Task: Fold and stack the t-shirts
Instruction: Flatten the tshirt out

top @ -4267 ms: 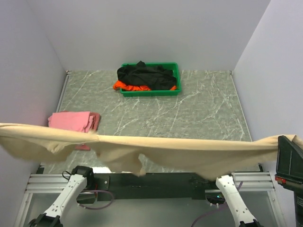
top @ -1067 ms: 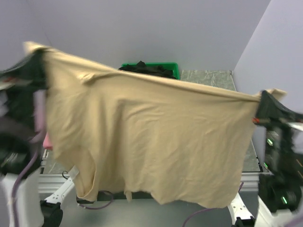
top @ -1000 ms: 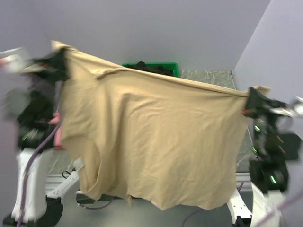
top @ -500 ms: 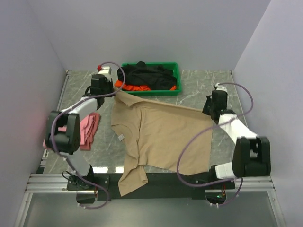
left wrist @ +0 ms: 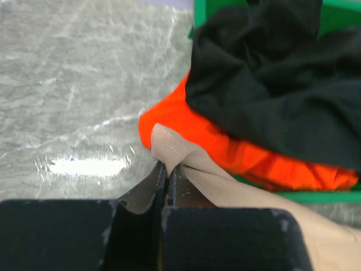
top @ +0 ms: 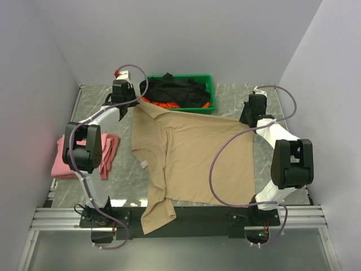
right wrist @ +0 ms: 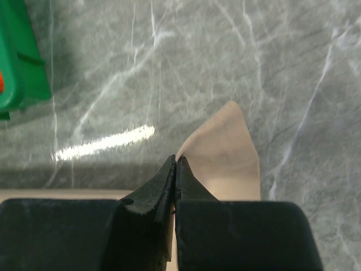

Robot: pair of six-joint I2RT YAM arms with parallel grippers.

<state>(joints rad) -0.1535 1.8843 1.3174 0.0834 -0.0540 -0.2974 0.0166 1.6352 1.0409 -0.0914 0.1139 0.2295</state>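
Nearest, one sleeve of the large beige cotton t-shirt [top: 192, 155] hung over the near edge of the grey marbled bench [top: 223, 96]; the rest of it lay spread and mostly flat across the middle of the bench, with a few creases near the left side. To its left, close beside it, lay a folded pink cotton t-shirt [top: 84, 152].

Judging by this, the step in hand was laying the beige shirt out flat before folding; no fold had been made in it yet. The next move probably called for both corners to be let go, the hanging sleeve to be drawn up onto the bench, and the cloth smoothed so a clean fold could begin.

Farther back, the left fingers [left wrist: 158, 176] were pressed together on the far left corner of the beige shirt, a small peak of cloth standing up between them; the right fingers [right wrist: 169, 172] were likewise squeezed tight, pinching the far right corner just above the bench.

Farthest, touching the left corner, sat a green plastic tray [top: 210, 79] holding a crumpled black cotton t-shirt [top: 175, 89] heaped on a bright orange cotton t-shirt [top: 161, 104]; both waited unfolded.
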